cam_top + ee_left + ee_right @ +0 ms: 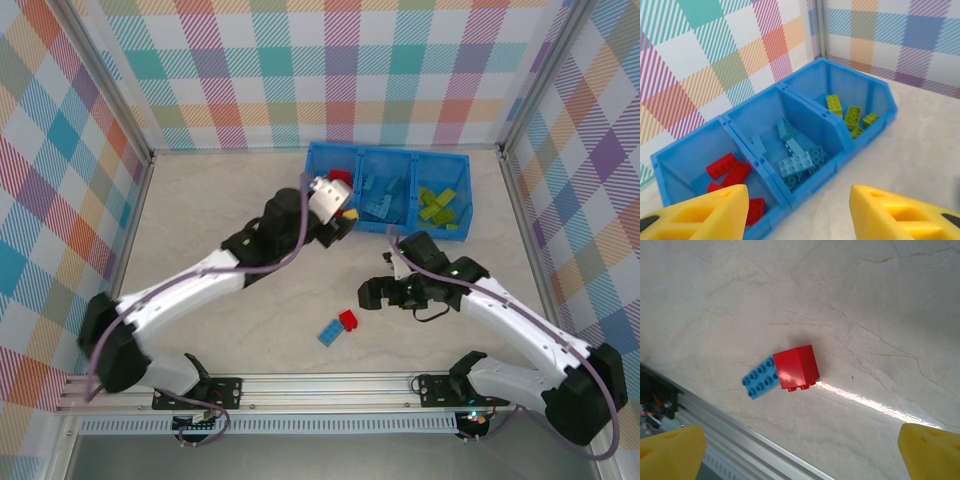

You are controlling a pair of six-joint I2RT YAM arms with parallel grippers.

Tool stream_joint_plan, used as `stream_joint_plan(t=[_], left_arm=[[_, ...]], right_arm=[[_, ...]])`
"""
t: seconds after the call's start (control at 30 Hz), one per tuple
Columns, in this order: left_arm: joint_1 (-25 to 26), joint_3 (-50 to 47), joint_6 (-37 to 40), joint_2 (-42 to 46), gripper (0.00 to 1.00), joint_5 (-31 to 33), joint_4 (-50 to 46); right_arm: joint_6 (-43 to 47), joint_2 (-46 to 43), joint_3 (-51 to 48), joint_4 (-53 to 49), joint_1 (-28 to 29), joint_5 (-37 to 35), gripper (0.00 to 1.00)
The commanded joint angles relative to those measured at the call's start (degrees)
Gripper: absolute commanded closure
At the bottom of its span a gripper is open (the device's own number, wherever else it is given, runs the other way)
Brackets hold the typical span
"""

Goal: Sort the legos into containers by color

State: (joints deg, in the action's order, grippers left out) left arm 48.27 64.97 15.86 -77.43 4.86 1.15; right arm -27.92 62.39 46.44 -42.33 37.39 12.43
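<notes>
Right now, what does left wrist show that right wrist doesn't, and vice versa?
Left wrist: the blue bin, with red bricks in one end compartment, light blue bricks in the middle and lime green bricks in the other end; plaid wall behind.
Right wrist: a loose red brick against a loose light blue brick on the table, with the aluminium rail alongside.
Shared: the pale table, and yellow tips spread open and empty, for the left pincer and the right pincer.

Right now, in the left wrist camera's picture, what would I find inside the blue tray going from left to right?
Red bricks → light blue bricks → lime green bricks, one colour in each compartment of the blue tray.
</notes>
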Motion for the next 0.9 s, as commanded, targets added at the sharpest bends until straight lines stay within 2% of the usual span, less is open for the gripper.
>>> stream_joint_plan(t=[0.0, 0.13, 0.27, 0.4, 0.47, 0.57, 0.77, 0.87], left_arm=[[1.93, -5.56, 0.27, 10.16, 0.42, 3.67, -9.92], [2.97, -9.87, 0.30, 23.06, 0.36, 4.01, -24.25], [3.14, -12.42, 4.60, 33.66, 0.23, -3.05, -34.97], [3.14, -15.09, 12.09, 39.55, 0.05, -9.82, -42.83], [3.15, -16.92, 13.14, 40.87, 0.00, -11.09, -43.72], [3.14, -19.94, 13.53, 41.89, 0.00, -12.66, -42.18], [3.14, -25.76, 18.40, 42.60, 0.00, -14.07, -35.02], [3.06, -27.02, 20.67, 42.69, 0.00, -15.76, -34.47]], right_arm=[[-0.71, 4.29, 0.21, 3.18, 3.42, -3.99, 0.02], [-1.56, 11.04, 1.43, 8.07, 8.55, -2.42, 0.03], [-0.14, 19.55, 4.69, 10.01, 12.55, -3.14, 0.05], [1.73, 26.29, 7.47, 8.78, 13.58, -8.79, 0.18], [1.68, 27.91, 7.84, 8.89, 13.68, -10.16, 0.26], [0.89, 28.72, 7.07, 10.24, 13.68, -10.13, 0.37], [-0.45, 29.82, 5.25, 12.12, 13.72, -8.29, 0.44], [-0.36, 30.52, 5.18, 11.55, 13.68, -8.49, 0.44]])
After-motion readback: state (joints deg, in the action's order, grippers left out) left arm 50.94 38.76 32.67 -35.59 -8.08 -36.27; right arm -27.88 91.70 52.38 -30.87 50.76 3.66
